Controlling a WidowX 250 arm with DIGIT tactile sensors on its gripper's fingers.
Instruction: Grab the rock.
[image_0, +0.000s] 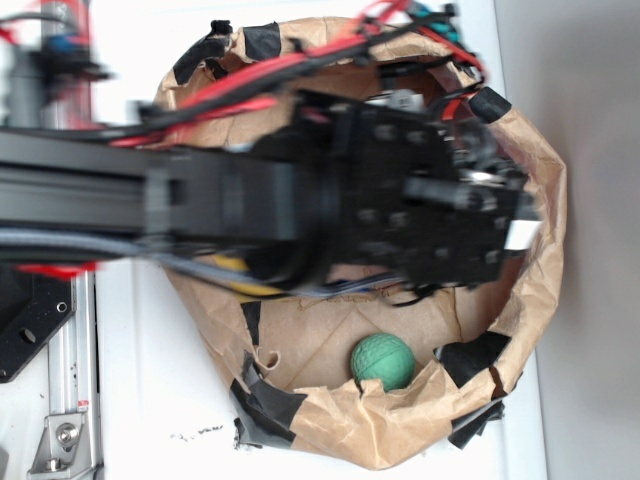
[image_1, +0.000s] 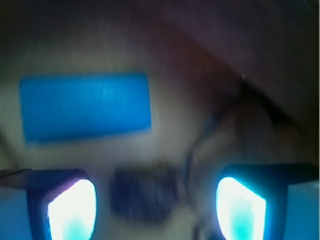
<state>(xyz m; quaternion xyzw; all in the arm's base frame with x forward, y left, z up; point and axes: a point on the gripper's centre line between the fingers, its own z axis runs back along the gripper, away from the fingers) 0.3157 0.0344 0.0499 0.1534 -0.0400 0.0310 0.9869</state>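
In the blurred wrist view, the rock is a dark, rough lump lying on the pale brown paper floor. It sits between my two glowing fingers, nearer the left one than the right one. My gripper is open, with a gap between each finger and the rock. In the exterior view, my black arm reaches over the middle of the paper basin and hides the rock.
A crumpled brown paper basin, patched with black tape, rings the work area. A green textured ball lies inside near its lower rim. A flat blue rectangle lies on the floor beyond the rock. Red and black cables run along the arm.
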